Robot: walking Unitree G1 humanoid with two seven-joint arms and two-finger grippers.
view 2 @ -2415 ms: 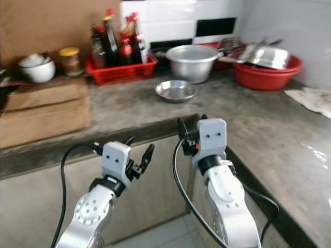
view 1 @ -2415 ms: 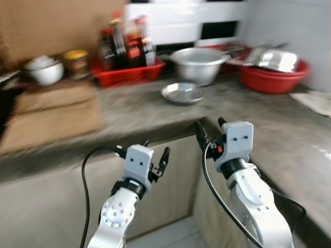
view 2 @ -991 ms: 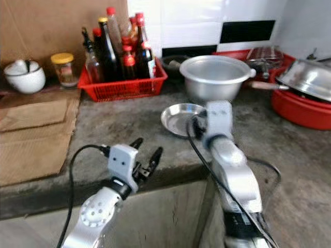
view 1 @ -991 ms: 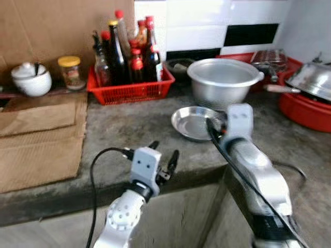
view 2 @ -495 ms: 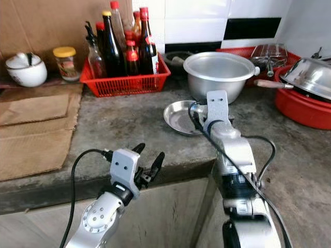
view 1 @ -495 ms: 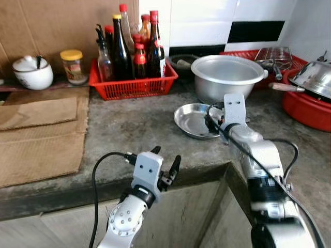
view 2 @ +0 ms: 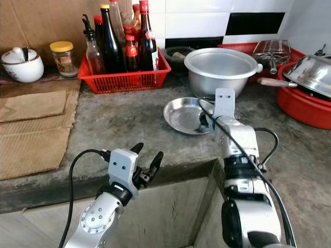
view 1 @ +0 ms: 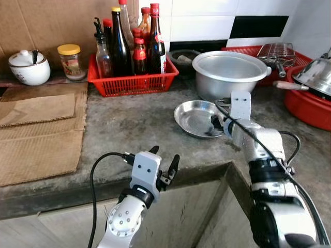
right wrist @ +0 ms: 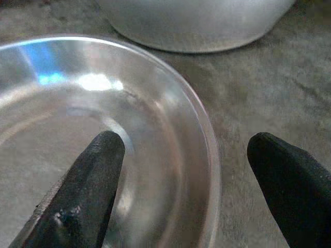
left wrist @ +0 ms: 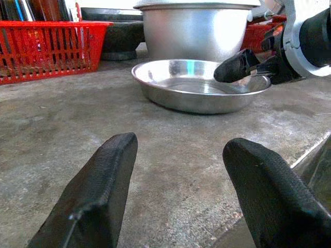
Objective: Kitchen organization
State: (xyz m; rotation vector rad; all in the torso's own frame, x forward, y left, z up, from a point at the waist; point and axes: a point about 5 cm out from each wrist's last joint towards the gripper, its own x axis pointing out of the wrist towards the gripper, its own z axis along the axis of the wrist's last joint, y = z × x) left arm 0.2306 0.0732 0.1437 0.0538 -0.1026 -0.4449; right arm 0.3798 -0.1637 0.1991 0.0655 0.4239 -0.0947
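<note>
Your right gripper (right wrist: 181, 181) is the one that matters now: its two black fingers are spread apart and they straddle the near rim of the shallow steel dish (view 2: 185, 114), one finger (right wrist: 88, 191) over the inside of the dish and the other finger (right wrist: 292, 175) outside it, above the bare counter (view 2: 124, 129). So the rim passes between the fingers, and it runs along the line of the gripper, not across it. From these pictures you cannot be sure if a finger already touches the metal; it looks very close. The dish lies flat, just in front of the big aluminium pot (view 2: 221, 66) and apart from it. I think the next move is to close on this rim, and the thin sloped wall may slip if the fingers come down too shallow. Your left gripper (view 1: 164, 164) is also spread wide, but it hangs near the edge of the counter, well apart from the dish, which lies ahead of it and toward the right arm. The right arm is clearly nearer.
</note>
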